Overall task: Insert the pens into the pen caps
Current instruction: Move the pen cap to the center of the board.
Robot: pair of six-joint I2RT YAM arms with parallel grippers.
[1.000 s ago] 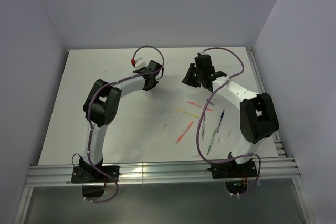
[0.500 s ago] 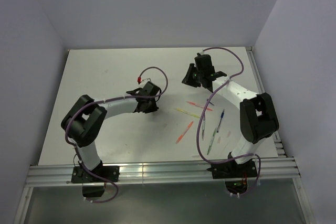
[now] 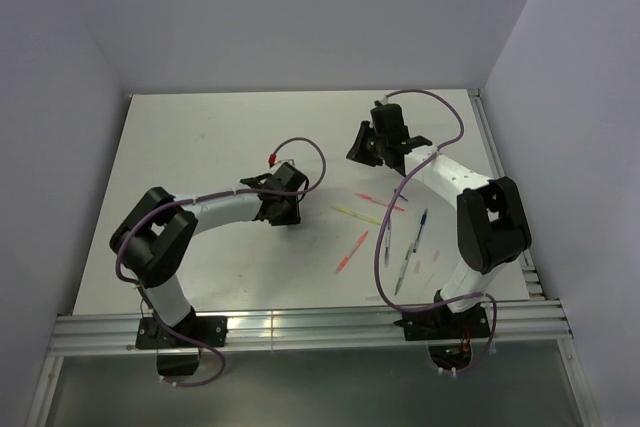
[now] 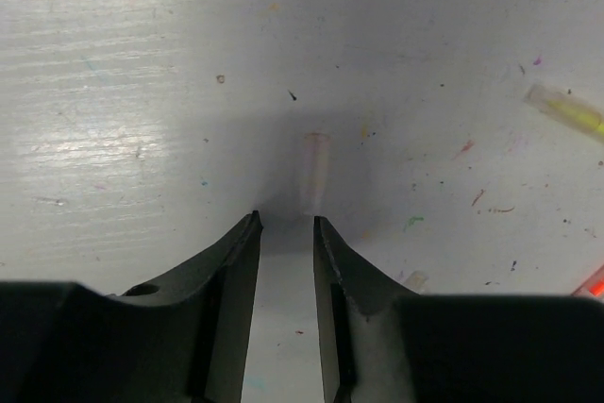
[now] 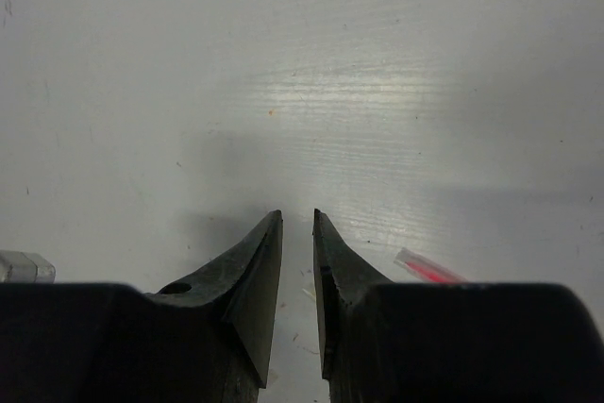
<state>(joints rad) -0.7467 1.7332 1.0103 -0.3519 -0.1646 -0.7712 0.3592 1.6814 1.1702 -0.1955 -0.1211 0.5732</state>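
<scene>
Several thin pens lie right of centre on the table: a pink one [image 3: 381, 202], a yellow one [image 3: 357, 215], an orange one [image 3: 351, 252], a blue one [image 3: 420, 228], a grey one [image 3: 388, 243] and a green-clear one [image 3: 403, 269]. My left gripper [image 3: 279, 206] [image 4: 286, 219] is low over the table just left of the pens, jaws a little apart and empty. A pale translucent pen cap [image 4: 316, 173] lies just ahead of its fingertips. The yellow pen's end [image 4: 569, 110] shows at right. My right gripper [image 3: 369, 145] [image 5: 298, 214] is narrowly open and empty, with the pink pen's end [image 5: 429, 269] beside it.
A small pale grey cap-like piece [image 5: 24, 266] lies at the left edge of the right wrist view. The white table [image 3: 200, 147] has ink specks. Rails run along its near edge [image 3: 300, 327] and right side [image 3: 505, 197]. Purple-grey walls close in the back and sides.
My left arm has swung from the far middle of the table back toward me, ending just left of the pens. The right arm and the pens have not moved.
</scene>
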